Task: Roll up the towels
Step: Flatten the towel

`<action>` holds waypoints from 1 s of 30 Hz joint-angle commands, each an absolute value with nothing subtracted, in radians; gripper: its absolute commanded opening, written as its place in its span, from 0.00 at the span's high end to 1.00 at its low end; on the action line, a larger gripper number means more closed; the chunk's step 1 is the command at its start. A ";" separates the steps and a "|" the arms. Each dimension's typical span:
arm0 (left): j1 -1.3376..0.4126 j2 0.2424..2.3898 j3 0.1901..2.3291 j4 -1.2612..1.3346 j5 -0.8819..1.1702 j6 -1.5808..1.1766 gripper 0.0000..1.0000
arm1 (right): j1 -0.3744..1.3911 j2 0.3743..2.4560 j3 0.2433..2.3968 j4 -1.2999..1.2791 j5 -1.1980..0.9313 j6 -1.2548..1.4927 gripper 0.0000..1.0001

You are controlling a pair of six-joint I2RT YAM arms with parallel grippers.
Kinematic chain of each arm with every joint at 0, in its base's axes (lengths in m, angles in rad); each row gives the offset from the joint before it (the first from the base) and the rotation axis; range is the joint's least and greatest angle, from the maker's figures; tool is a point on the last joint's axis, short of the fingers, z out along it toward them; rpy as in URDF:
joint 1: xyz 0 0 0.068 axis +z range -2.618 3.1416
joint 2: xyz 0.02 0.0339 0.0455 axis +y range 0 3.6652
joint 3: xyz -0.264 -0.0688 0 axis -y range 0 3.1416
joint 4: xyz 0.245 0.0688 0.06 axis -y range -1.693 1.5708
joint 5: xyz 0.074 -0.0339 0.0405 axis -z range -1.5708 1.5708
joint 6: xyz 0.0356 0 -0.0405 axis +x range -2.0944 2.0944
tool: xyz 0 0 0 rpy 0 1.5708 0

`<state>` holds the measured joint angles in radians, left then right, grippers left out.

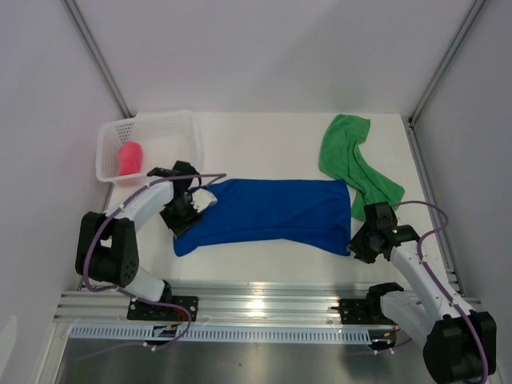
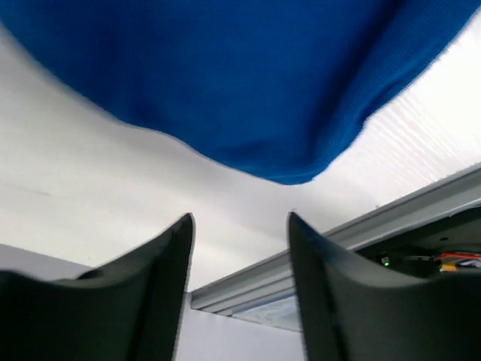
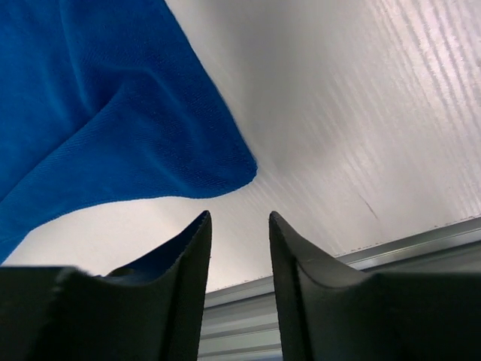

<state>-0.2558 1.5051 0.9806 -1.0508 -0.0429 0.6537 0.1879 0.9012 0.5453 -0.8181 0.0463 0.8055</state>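
A royal blue towel (image 1: 272, 214) lies spread flat across the middle of the table. My left gripper (image 1: 192, 210) hovers at its left end, open and empty, with the towel's corner (image 2: 248, 83) just beyond the fingertips. At the towel's right near corner (image 3: 113, 113) my right gripper (image 1: 362, 240) is open too, with nothing between its jaws. A bright green towel (image 1: 352, 156) lies crumpled at the back right. The pink-red towel (image 1: 130, 158) sits rolled inside the white basket.
The white mesh basket (image 1: 180, 128) stands at the back left of the table. An aluminium rail (image 1: 256, 300) runs along the near table edge, also seen as the rail (image 2: 361, 233) in the left wrist view. Grey walls enclose both sides.
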 commanded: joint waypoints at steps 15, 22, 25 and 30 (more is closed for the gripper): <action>-0.239 1.882 1.808 -0.891 0.203 0.346 0.53 | 0.212 0.939 0.558 -0.772 0.067 0.818 0.71; -0.239 2.111 1.976 -0.807 0.012 0.321 0.55 | 0.215 0.953 0.558 -0.772 0.063 0.815 0.73; -0.245 2.109 1.977 -0.795 -0.052 0.347 0.55 | 0.216 0.953 0.557 -0.770 0.061 0.816 0.73; -0.250 2.039 1.905 -0.765 -0.055 0.383 0.55 | 0.216 0.968 0.555 -0.759 0.063 0.807 0.73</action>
